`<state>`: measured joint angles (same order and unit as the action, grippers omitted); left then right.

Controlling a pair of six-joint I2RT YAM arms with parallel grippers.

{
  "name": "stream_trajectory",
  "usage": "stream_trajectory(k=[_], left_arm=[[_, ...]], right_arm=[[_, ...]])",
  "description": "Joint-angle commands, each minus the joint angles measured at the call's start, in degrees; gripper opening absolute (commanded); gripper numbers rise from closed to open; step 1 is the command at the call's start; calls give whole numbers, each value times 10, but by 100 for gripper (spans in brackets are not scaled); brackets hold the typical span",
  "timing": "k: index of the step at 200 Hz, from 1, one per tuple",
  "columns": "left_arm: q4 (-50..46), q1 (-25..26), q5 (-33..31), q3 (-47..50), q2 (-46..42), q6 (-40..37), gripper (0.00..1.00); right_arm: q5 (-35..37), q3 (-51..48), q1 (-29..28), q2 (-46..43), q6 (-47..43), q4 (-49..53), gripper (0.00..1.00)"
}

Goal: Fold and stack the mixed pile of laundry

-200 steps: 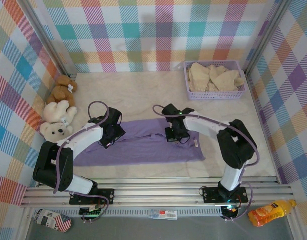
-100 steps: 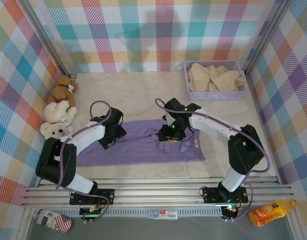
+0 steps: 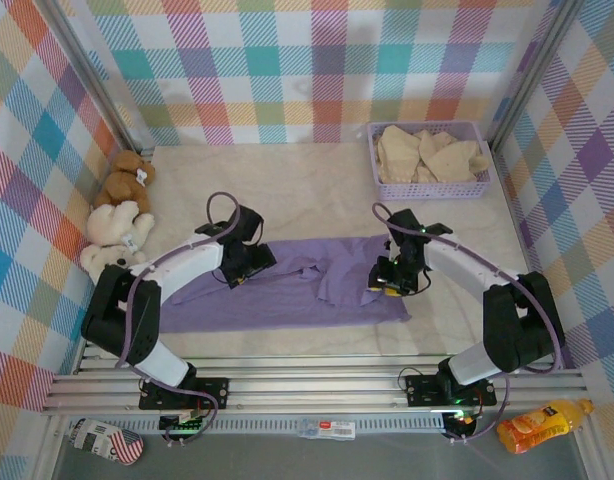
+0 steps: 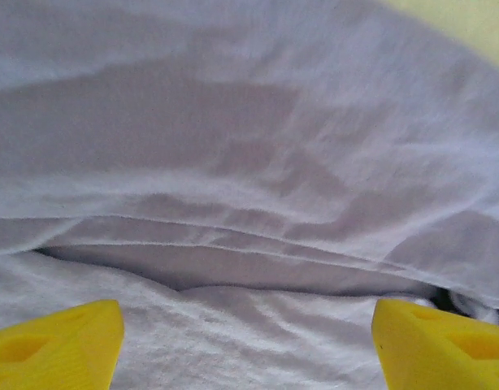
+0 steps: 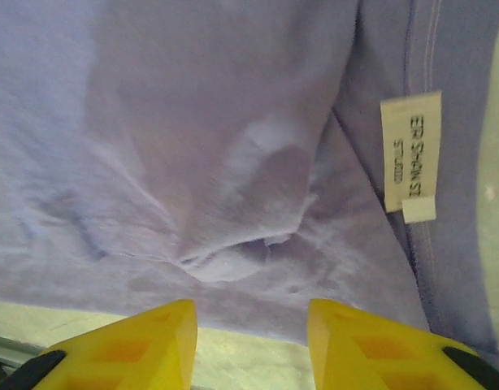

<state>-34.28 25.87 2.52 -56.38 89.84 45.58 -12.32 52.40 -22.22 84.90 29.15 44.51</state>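
The lavender shirt (image 3: pixel 277 295) is spread flat along the near edge of the table (image 3: pixel 287 190), running from left to right, presumably so that it can be folded before anything is stacked. A rumpled flap (image 3: pixel 342 280) is heaped right of its middle, so the fold is judged to be only partly made. The left gripper (image 3: pixel 247 268) is held low over the shirt's far left portion, its fingers (image 4: pixel 54 345) set wide apart with nothing between them. In the left wrist view a loose doubled hem (image 4: pixel 233 256) lies just ahead, a likely edge to be taken. The right gripper (image 3: pixel 389 283) is held over the shirt's right end, near the sewn label (image 5: pixel 410 154). Its fingers (image 5: pixel 144 349) are apart and clamped on nothing, and the shirt's edge and bare table are seen between them.

The lavender mesh basket (image 3: pixel 427 190) stands at the far right corner of the table. The cream garment (image 3: pixel 427 155) is crumpled inside it, filling it, and is not yet laid out. The teddy bears (image 3: pixel 117 225) lie at the left edge, outside any container.
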Motion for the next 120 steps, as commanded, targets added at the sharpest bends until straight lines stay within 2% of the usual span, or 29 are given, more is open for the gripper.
stream_trajectory(k=[1,77,85,110,120], left_arm=[[3,6,12,27,15,8,80],[14,5,-11,33,48,22,80],[16,6,-13,33,52,23,80],[21,5,-23,34,66,25,80],[24,5,-25,32,74,25,80]], right_arm=[[-31,-30,-6,-3,15,-51,38],[-39,-3,-27,61,15,-97,38],[-38,-1,-27,67,17,-96,34],[-13,5,-28,53,24,-72,2],[-8,6,-28,34,26,-59,0]])
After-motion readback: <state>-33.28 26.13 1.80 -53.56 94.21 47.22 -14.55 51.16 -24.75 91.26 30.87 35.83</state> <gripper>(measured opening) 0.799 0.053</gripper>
